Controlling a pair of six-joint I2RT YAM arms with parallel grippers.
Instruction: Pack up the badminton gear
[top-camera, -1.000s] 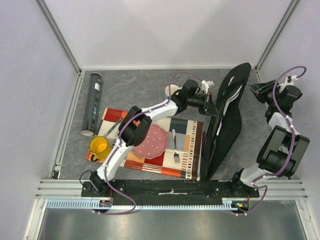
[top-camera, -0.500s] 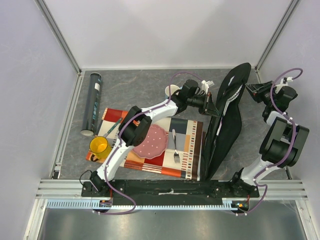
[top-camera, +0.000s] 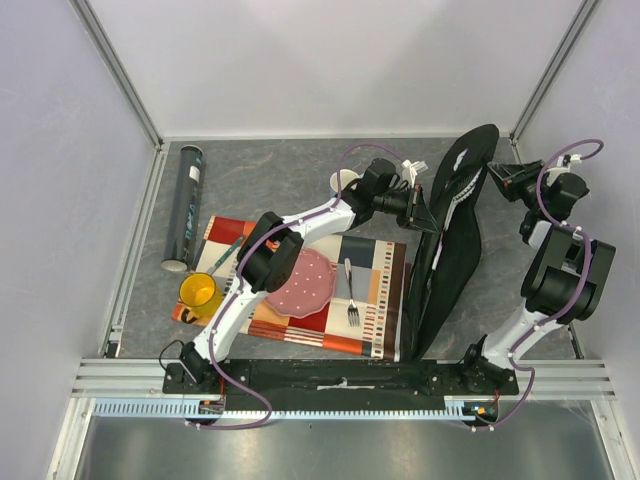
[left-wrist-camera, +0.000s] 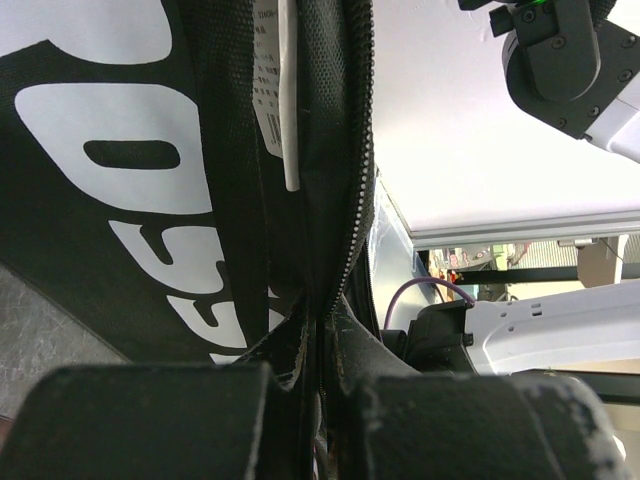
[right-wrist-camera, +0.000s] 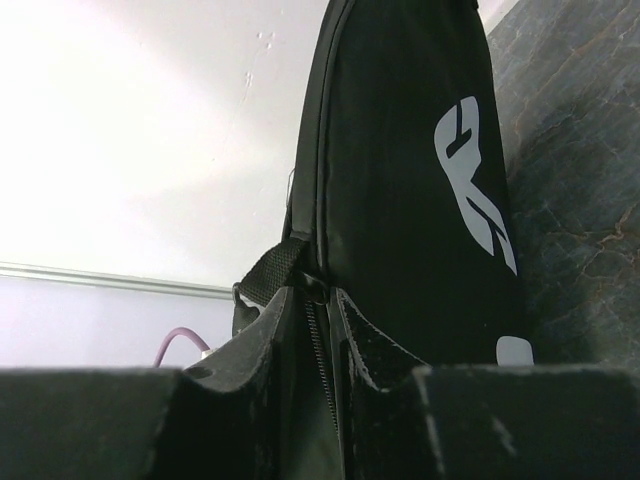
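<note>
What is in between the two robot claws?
The black racket bag lies between the left claw and the right claw, touching both. The top view shows it best.

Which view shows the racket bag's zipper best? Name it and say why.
Left wrist: the zipper of the racket bag runs up the frame close enough to see single teeth. Right wrist catches only a short stretch at the bottom. Top external shows most of the bag but its zipper is too small to see clearly.
</note>
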